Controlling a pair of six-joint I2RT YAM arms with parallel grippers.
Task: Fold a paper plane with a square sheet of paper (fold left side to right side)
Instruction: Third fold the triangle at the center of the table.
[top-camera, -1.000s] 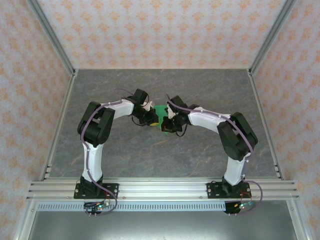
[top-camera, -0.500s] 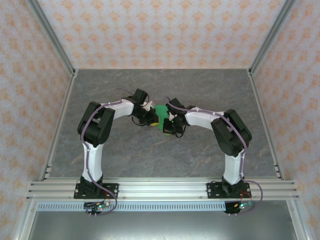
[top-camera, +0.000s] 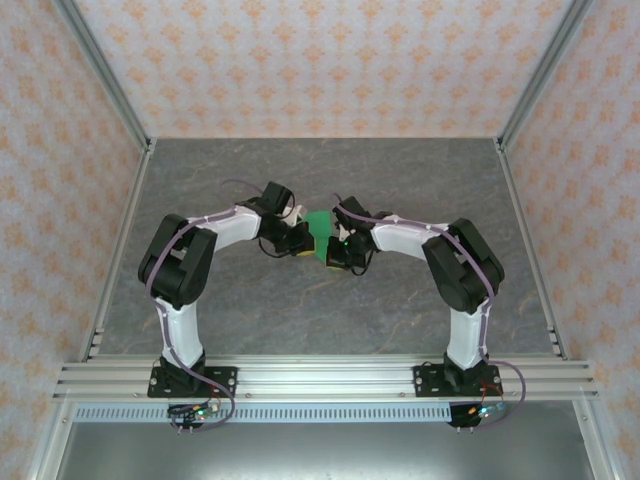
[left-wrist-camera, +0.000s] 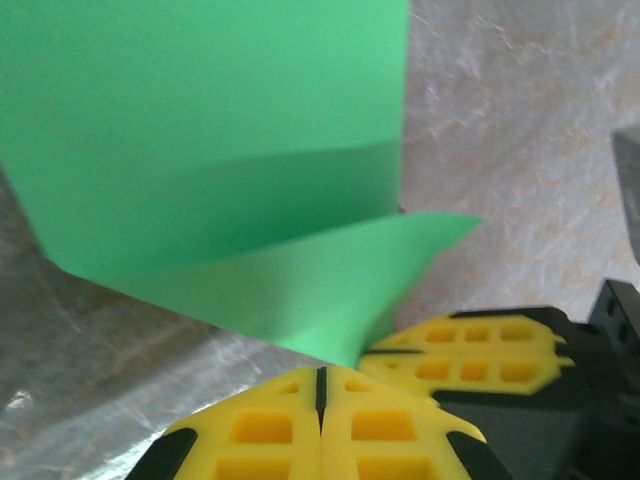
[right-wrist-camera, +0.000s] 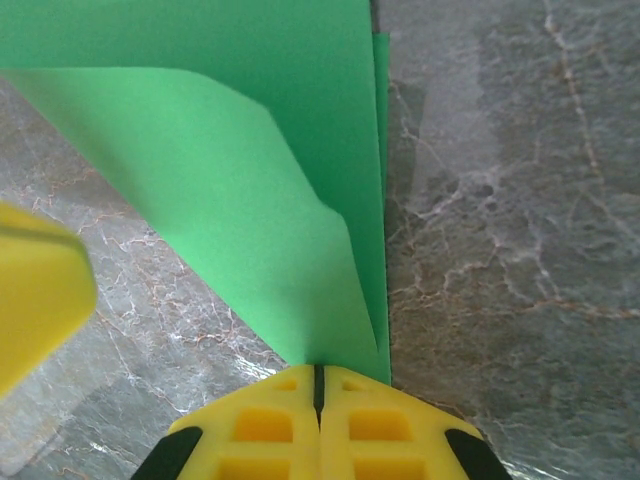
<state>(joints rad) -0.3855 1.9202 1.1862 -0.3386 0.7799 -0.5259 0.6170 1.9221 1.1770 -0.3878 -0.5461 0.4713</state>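
**Clerk:** Moved since a second ago: left arm (top-camera: 180, 270), elbow swung outward from the square sheet of paper (top-camera: 320, 222) and lower in the overhead view. Right arm (top-camera: 462, 262), elbow drawn in a little toward the sheet. More green shows between the two wrists than before.

**Checker:** Sheet, location?

**Clerk:** On the grey marbled desk (top-camera: 420, 180), between the two wrists. One part lies flat and one flap is lifted, curling over it.

**Checker:** Left gripper (left-wrist-camera: 320, 385)?

**Clerk:** At the sheet's left side. Yellow fingers pressed together, no gap. Their tips are clear of the lifted flap. No paper is pinched between them.

**Checker:** Right gripper (right-wrist-camera: 320, 380)?

**Clerk:** At the sheet's near right. Fingers closed, gripping the flap's narrow end, which runs into their seam.

**Checker:** View differences?

**Clerk:** Left wrist view: the right gripper's yellow fingers sit just right of the flap's point. Right wrist view: a straight doubled edge runs along the sheet's right side, and one blurred yellow finger of the left gripper sits left of the sheet. Overhead view: both arms arch inward to the sheet.
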